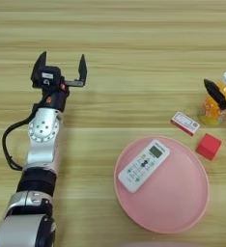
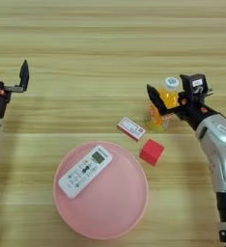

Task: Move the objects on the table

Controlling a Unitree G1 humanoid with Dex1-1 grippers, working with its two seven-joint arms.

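Your bottle [image 2: 164,106] of orange drink stands upright at the right of the table [image 2: 86,48], white cap on top, and your right end effector [image 2: 169,99] is around it: one black finger on its left side, the other by the cap on its right. The fingers look spread, with the bottle between them; whether they already press on it you cannot tell from here. Judge it light but slick, a clear rounded body that may give a little under pressure, and tall enough to tip. Take it around the middle of the body, below the cap, and squeeze gently.

The red cube [image 2: 151,152] sits nearer you, just left of and below the bottle, apart from it. It looks stiff, light and flat-sided, so two opposite faces should grip well.

Between them, further left, lies a small red-and-white box [image 2: 131,128]. A pink plate [image 2: 124,212] near the cube carries a white remote control [image 2: 84,171].

Your left end effector [image 1: 61,68] hovers far off at the left, fingers spread wide and empty.
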